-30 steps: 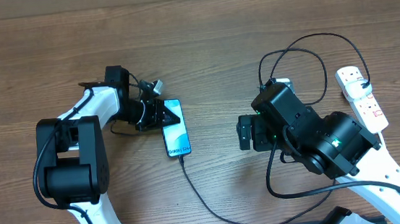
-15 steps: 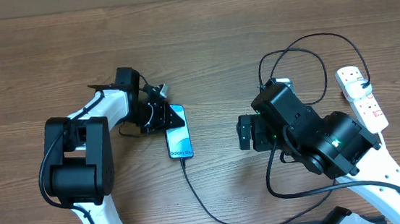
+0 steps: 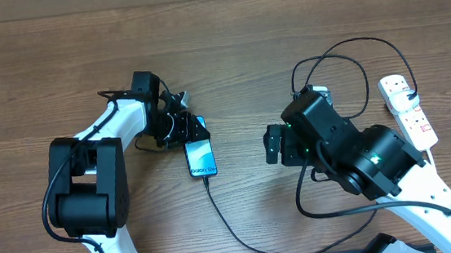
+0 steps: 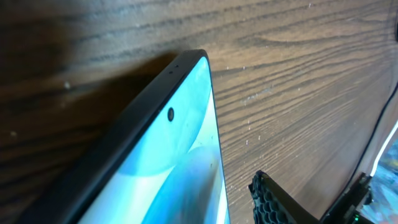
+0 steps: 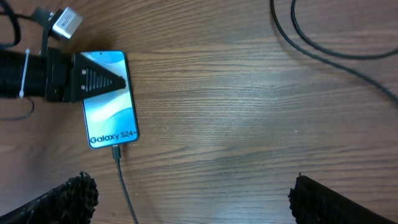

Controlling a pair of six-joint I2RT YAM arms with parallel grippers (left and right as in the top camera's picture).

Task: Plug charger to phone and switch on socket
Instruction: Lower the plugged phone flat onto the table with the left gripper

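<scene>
Two white-and-black robot arms over a brown wood-grain table. On the right gripper, black fingers spread wide, nothing between them, poised above bare wood between phone and strip. At the left gripper, parked on the phone's top end, one black triangular finger lying over the screen's upper corner; spread or pinching, impossible to tell.

White elongated plastic power strip at the table's right edge, well apart from both grippers. Slim rectangular smartphone with light blue-teal screen, flat on the wood left of centre. Long thin black cable looping from the strip, along the near edge and up to the phone's lower end. Small black connector tip seated at that bottom edge.

Judged from that: plugging apparently done, switching on still to do, probably by the nearer right arm. On or off at the strip: too small to read.

Only overhead: the strip and the full cable run. Clearest from the right wrist: the "Galaxy S24+" lettering and the tip at the port. Only from the left wrist: the phone's top corner close up, its punch-hole lens, and one ribbed fingertip just beside the edge, partner out of frame.
</scene>
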